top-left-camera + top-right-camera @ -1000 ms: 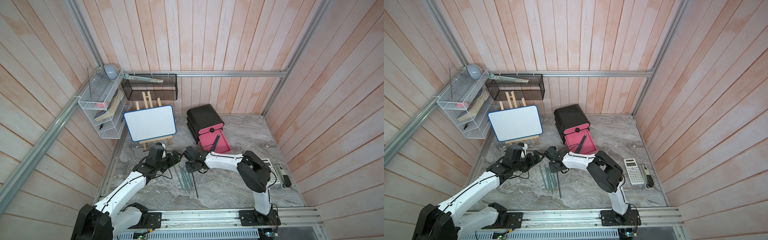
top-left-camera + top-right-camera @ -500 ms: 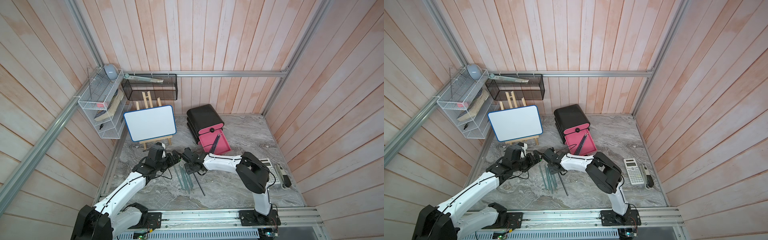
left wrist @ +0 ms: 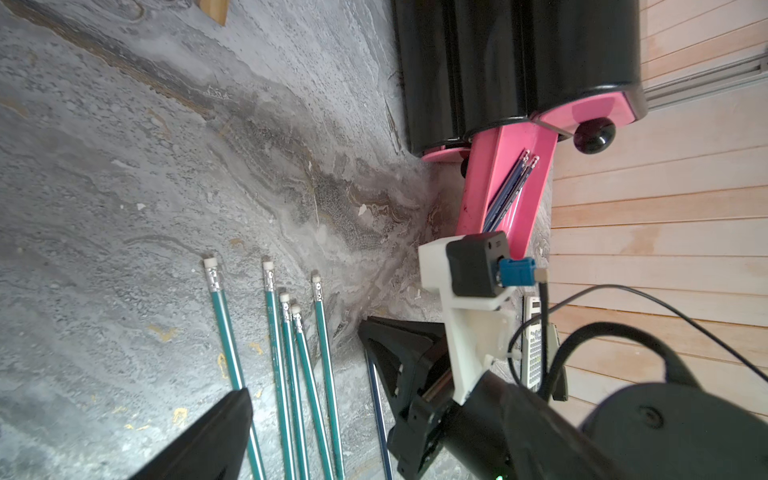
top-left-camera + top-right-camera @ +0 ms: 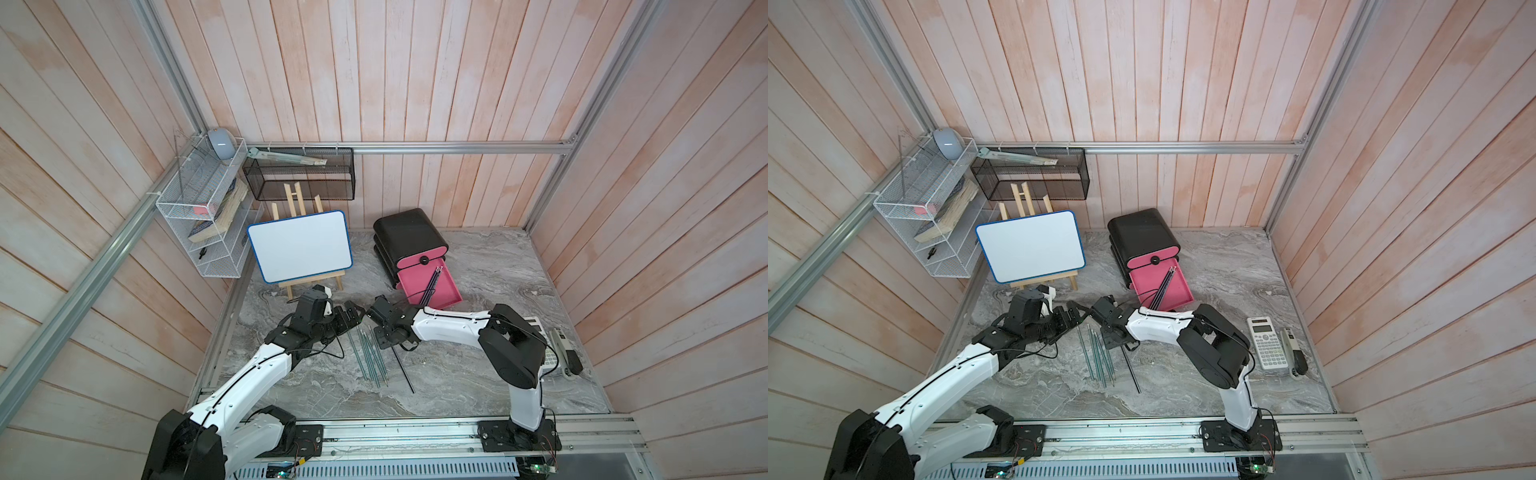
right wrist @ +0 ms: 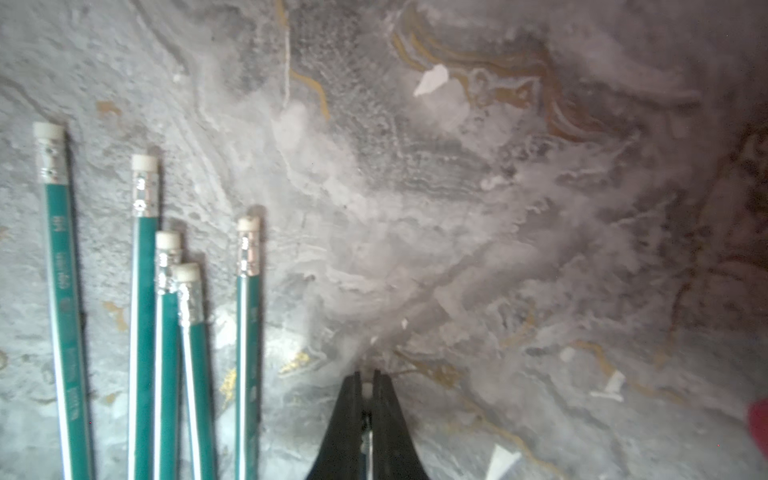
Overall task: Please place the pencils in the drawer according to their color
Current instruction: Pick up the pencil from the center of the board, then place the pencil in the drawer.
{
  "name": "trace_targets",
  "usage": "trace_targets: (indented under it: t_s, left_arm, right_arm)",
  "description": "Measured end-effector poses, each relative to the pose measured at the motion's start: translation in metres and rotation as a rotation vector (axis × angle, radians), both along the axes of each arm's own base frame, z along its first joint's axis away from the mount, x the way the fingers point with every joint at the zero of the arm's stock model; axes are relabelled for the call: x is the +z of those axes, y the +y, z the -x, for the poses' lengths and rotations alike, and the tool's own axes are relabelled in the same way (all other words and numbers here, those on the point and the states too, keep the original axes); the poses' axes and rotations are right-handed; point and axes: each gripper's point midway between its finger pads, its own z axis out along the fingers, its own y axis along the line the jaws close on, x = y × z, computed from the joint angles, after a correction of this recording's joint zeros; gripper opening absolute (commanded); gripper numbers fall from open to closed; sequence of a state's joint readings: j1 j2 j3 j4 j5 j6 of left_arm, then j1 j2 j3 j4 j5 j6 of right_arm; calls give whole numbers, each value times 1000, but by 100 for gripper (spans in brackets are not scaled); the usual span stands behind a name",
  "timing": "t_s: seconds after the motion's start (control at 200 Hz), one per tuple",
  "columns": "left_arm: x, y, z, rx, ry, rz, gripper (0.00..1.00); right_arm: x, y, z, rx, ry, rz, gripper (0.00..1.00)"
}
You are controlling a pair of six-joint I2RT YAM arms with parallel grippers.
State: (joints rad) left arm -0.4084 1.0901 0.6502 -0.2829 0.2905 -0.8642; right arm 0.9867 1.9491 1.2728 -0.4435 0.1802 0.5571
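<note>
The step in hand is picking up a black pencil (image 4: 403,370) for the open pink tray (image 4: 448,286) of the drawer (image 4: 409,232). The drawer stands by the back edge of the table (image 4: 490,266), and its tray already holds a few black pencils (image 4: 432,283). The right gripper (image 5: 367,385) is clamped on the eraser end of that pencil, whose tip points toward the table's front edge. Five teal pencils (image 5: 143,332) lie side by side just beside it, left of the table's middle. The left gripper (image 4: 356,316) hovers near their eraser ends, jaws apart and empty. Next, the right arm likely needs to lift, swing toward the tray and line the pencil up with it; held by one end, the pencil may droop or swing.
</note>
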Motion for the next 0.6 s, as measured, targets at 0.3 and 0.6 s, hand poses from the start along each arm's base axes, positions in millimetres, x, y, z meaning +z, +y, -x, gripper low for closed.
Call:
trace_targets:
  t_s: [0.3,0.6]
  left_arm:
    - [-6,-23,8,-77,27,-10,100]
    - [8,-57,5,-153,6,-2,100]
  right_arm:
    - [60,-10,-23,-85,-49,-171,0]
    - [113,-46,-60,-229,-100,-372,0]
